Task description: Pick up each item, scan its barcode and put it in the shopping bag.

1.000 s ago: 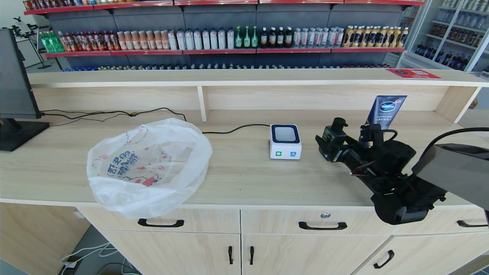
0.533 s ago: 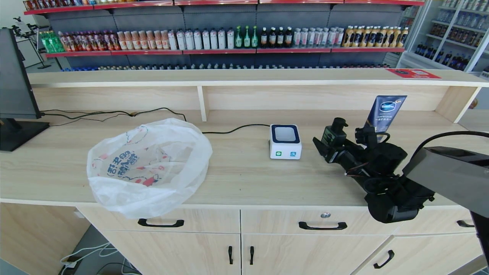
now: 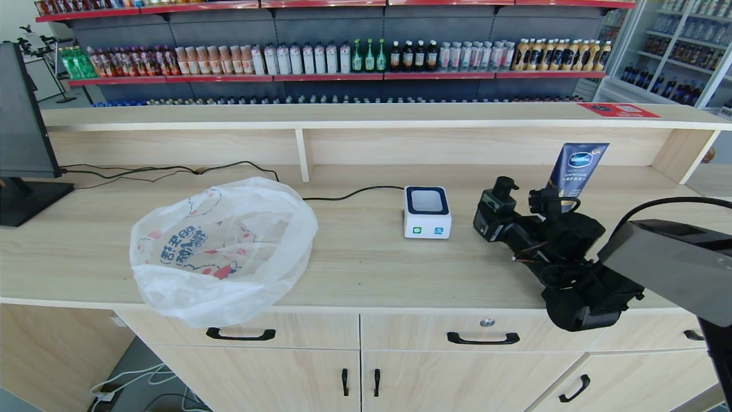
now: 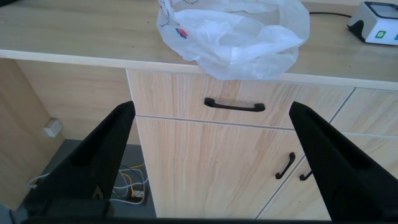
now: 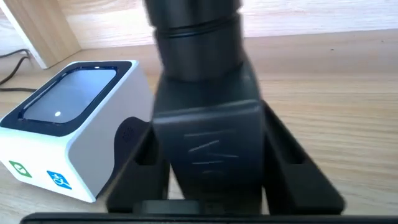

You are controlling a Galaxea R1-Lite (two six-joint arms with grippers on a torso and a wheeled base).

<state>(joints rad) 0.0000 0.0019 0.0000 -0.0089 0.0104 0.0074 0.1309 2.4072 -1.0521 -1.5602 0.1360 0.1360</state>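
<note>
Head view over a shop checkout: the right pincer (image 3: pixel 509 220) holds a small dark bottle (image 3: pixel 496 200) just beside the white barcode scanner (image 3: pixel 427 211), cap uppermost and a pale label turned roughly toward the scanner's side. Right wrist view shows the pincer closed narrowly on the bottle's flat-sided body below its round cap, one finger on each flank, with the scanner's glass window close alongside. The bottle looks rigid, light and smooth-skinned, so the grip on the flat body rather than the cap seems the surer hold; a slip or twist is the likely risk as it is turned to the window. Near the far right of the table (image 3: pixel 366 263) a blue tube (image 3: pixel 576 166) stands upright, well apart from the shopping bag (image 3: pixel 223 246); it looks soft-walled and easily tipped, best taken low around its middle. The thin plastic bag lies slumped and open on the table's left part. Left wrist view has the left pincer (image 4: pixel 211 109) spread wide and empty, hanging before the drawers below the table edge
</note>
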